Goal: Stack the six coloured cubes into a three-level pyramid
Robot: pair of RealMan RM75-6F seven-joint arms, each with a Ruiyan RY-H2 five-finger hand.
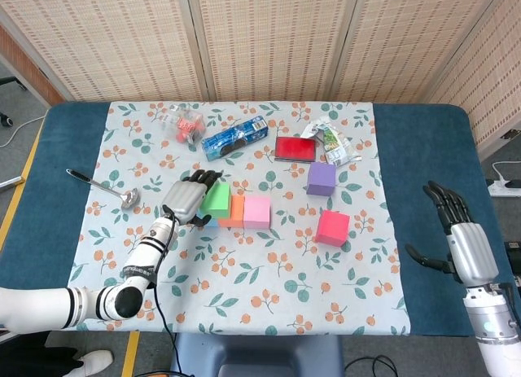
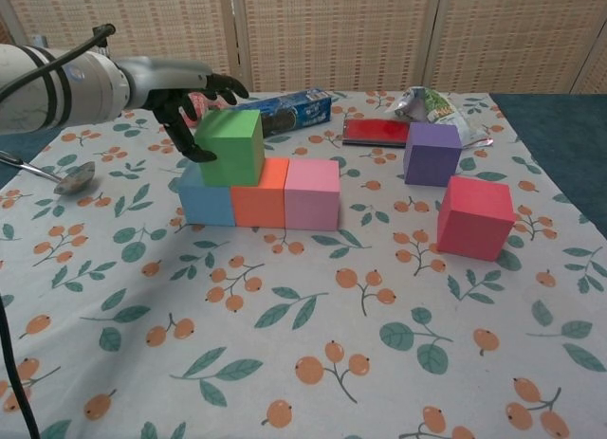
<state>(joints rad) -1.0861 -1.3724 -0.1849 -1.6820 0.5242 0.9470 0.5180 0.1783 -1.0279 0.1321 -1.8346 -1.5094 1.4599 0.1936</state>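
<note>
While left hand holds green cube

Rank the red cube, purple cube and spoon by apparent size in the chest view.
1. Red cube, nearest the camera, so it may only look bigger.
2. Purple cube.
3. Spoon; only its bowl and part of the handle show.

You have six cubes on the bench, one of each colour: a blue cube, an orange cube and a pink cube in a row, a green cube on top at the left end, and a purple cube and a red cube loose to the right. At the left edge of the cloth you have one spoon, and along the far side one cookie packet, one flat red box, one crumpled foil wrapper and one clear-wrapped red item. Two hands show: the left hand and the right hand.
</note>
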